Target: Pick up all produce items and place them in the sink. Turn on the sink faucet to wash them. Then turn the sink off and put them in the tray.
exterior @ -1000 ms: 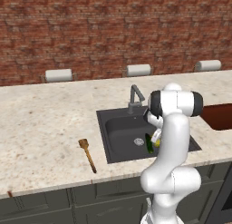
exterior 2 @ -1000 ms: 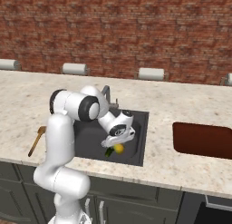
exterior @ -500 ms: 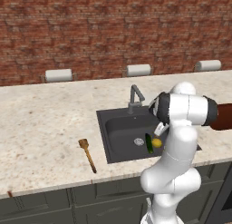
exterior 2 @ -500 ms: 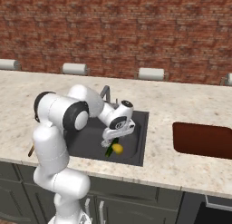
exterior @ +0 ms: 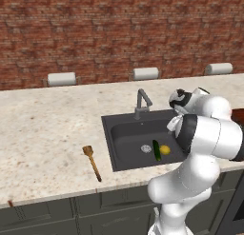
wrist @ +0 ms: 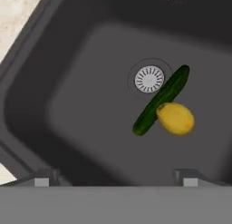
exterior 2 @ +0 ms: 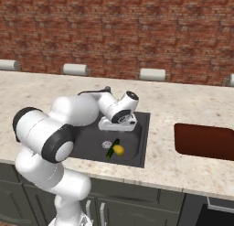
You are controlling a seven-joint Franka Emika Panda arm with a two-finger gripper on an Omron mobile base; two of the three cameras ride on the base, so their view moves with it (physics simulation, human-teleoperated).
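Note:
The dark green cucumber (wrist: 161, 100) lies slantwise on the floor of the sink (wrist: 68, 105), one end by the round silver drain (wrist: 149, 79). The small yellow piece (wrist: 176, 119) rests against its side. From the base views both lie right of the drain: cucumber (exterior: 156, 150) (exterior 2: 112, 148), yellow piece (exterior: 165, 150) (exterior 2: 119, 150). My gripper (wrist: 115, 181) (exterior 2: 118, 127) hangs above the basin's back half, pointing down, open, with nothing between its fingers. The faucet (exterior: 141, 103) stands at the sink's back rim. The reddish-brown tray (exterior 2: 205, 140) sits on the counter right of the sink.
A brown wooden spoon (exterior: 92, 161) lies on the speckled counter (exterior: 47, 129) left of the sink. A brick wall runs behind the counter. My own bulky arm crosses over the sink's right side in the left base view.
My hand has lifted from low in the basin beside the produce to above it, and the arm has swung round. The jaws have spread a little wider. Cucumber and yellow piece have stayed put.

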